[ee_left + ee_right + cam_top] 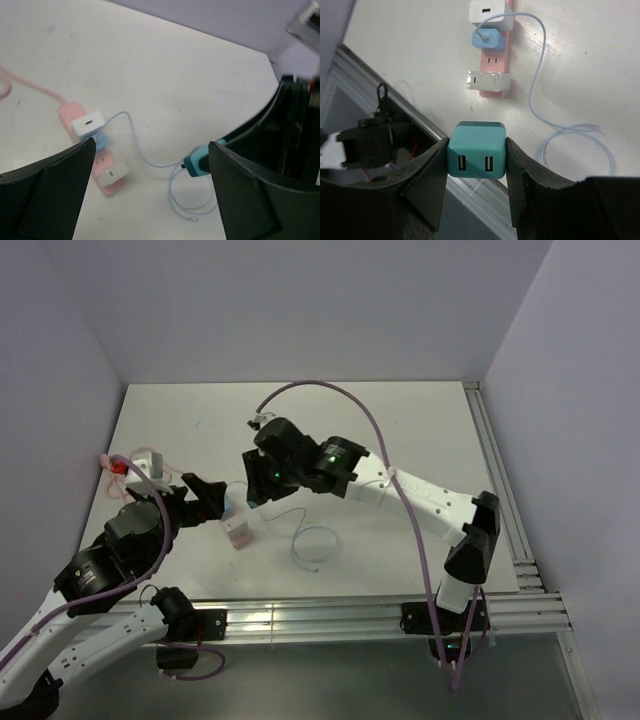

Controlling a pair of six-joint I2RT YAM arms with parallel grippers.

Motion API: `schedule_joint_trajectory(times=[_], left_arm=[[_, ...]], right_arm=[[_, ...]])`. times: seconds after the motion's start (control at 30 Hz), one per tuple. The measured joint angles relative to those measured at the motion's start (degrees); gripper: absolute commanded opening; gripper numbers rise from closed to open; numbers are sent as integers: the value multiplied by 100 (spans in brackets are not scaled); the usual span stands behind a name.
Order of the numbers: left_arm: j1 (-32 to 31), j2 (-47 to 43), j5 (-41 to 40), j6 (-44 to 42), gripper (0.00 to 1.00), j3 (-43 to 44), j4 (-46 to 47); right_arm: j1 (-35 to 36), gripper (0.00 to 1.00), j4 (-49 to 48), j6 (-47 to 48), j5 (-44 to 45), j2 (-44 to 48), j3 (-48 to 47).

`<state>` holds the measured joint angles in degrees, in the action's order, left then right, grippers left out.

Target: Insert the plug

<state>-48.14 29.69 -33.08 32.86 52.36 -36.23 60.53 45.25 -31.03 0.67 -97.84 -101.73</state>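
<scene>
Plainly, the plug (194, 218) is held in the right gripper above the white table (420, 440) (pale walls (300, 300) around).

Left hand (150, 148) spread, right hand (476, 146) clamped

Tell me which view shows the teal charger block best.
Right wrist: the teal charger block fills the centre, clamped in the right gripper, both USB ports facing the camera. Left wrist shows only one teal edge of it. In top external I cannot make it out.
</scene>
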Motion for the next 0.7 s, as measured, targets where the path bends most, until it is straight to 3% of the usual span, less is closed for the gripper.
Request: schedule_joint_trajectory(times=[0.27,0.7], left_arm=[[0,-367,-1843,2264,99,223,-1847],[0,-835,-2839,3740,99,444,-2691]], right_arm=[[732,0,-188,0,855,-1154,-579],[1023,0,-273,22,1687,-2660,-2004]])
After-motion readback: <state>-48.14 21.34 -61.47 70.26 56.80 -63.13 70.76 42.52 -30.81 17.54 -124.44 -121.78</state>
